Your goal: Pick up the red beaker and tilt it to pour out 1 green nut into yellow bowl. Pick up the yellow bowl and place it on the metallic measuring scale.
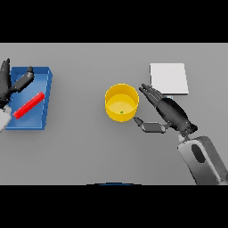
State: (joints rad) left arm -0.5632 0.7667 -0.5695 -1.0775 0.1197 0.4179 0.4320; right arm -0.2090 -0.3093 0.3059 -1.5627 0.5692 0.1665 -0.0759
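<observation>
The yellow bowl [121,102] stands near the table's middle with a small green nut [121,112] inside it. My right hand [170,112] is just to the bowl's right, open, its fingers stretched toward the rim and its thumb low beside the bowl's near side, with a small gap to the bowl. The metallic measuring scale [168,78] lies flat behind the right hand. The red beaker [29,105] lies on its side in a blue tray [46,94] at the far left. My left hand [13,82] hovers open over the tray's far left corner.
The blue tray takes up the left edge of the table. Bare grey tabletop stretches between the tray and the bowl and along the near side.
</observation>
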